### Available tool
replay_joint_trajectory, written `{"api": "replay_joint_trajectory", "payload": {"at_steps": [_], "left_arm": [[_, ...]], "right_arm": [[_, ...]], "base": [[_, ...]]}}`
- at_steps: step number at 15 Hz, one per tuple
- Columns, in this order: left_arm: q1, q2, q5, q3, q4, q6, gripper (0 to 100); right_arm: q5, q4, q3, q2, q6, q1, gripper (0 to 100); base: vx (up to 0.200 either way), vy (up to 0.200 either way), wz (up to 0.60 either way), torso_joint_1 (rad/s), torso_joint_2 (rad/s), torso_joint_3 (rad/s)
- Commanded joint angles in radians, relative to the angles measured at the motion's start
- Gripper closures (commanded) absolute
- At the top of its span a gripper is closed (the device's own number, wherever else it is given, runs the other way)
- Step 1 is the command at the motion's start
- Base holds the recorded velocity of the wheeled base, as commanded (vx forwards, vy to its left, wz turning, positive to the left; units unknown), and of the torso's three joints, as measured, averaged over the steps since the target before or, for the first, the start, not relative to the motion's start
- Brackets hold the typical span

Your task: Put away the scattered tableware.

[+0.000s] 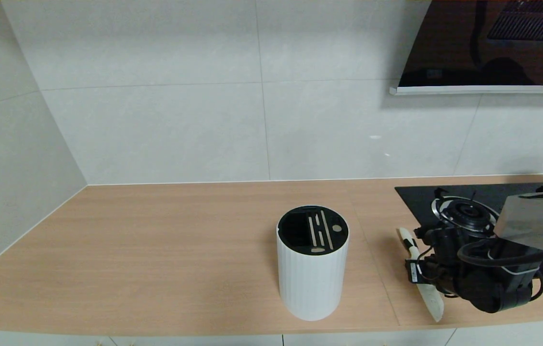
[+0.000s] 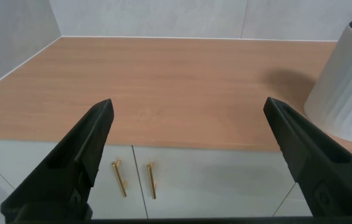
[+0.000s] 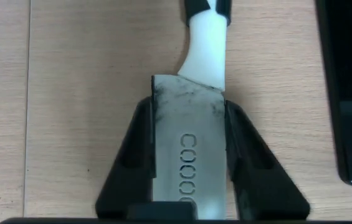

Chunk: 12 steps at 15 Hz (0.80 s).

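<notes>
Between the right gripper's (image 3: 189, 111) fingers lies the knife (image 3: 191, 149), flat on the wood-grain counter (image 1: 156, 250). Its smooth, smudged pale blade is pinched at both edges, and the white handle points away from the wrist. So thin and slick a blade may well slip or swivel when lifted and miss a narrow slot in the ribbed white holder (image 1: 313, 274) off to that gripper's left. The left gripper (image 2: 188, 109) hangs wide open, holding nothing.

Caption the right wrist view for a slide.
Right pincer grips the white knife by its blade, wooden counter beneath, black hob alongside.
</notes>
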Motion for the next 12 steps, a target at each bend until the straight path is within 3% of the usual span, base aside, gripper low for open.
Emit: {"api": "replay_joint_trajectory", "payload": {"at_steps": [1, 7, 12], "left_arm": [[0.0, 0.002, 0.0, 0.0, -0.001, -0.001, 0], [0.0, 0.002, 0.0, 0.0, -0.001, 0.001, 0], [0.0, 0.002, 0.0, 0.0, -0.001, 0.006, 0]], "right_arm": [[-0.002, 0.002, 0.0, -0.008, 0.0, 0.002, 100], [-0.019, 0.001, 0.076, -0.256, -0.01, 0.028, 100], [-0.012, 0.004, 0.156, -0.535, -0.053, 0.105, 100]], "base": [[0.0, 0.0, 0.0, 0.0, 0.0, 0.0], [0.0, 0.0, 0.0, 0.0, 0.0, 0.0], [0.0, 0.0, 0.0, 0.0, 0.0, 0.0]]}}
